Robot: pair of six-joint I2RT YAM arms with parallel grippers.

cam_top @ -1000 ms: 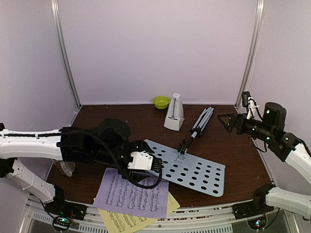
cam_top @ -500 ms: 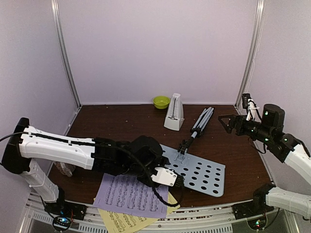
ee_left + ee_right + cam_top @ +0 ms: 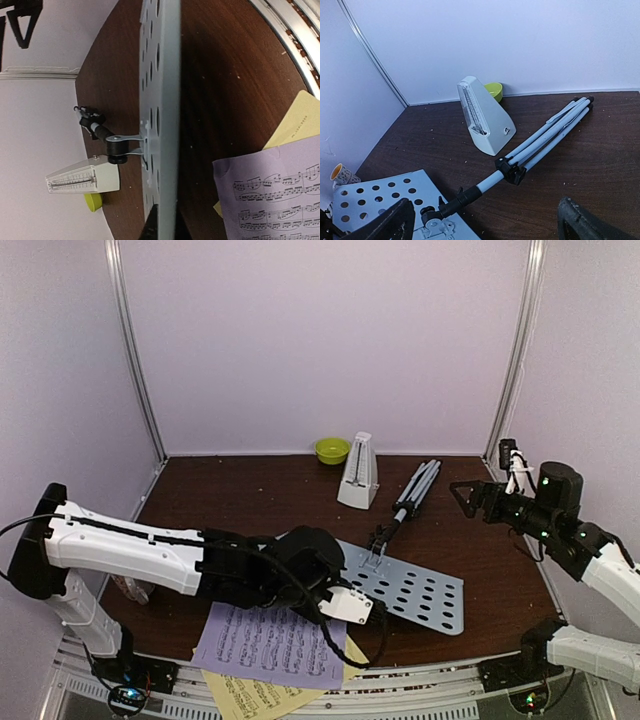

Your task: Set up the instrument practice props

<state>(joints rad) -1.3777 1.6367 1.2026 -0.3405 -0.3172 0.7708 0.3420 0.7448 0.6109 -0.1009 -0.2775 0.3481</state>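
No words or numbers can be read. Printed music notation is seen on the lavender paper sheet [image 3: 270,200]. Small print on the yellow paper sheet [image 3: 300,120] and scale marks on the white pyramid metronome [image 3: 82,181] are illegible.

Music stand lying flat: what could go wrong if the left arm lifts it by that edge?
The left gripper straddles only the thin edge of the music stand, so it may slip. Its folded tripod lies near the metronome; swinging could topple it. The arm might drag the lavender page off.
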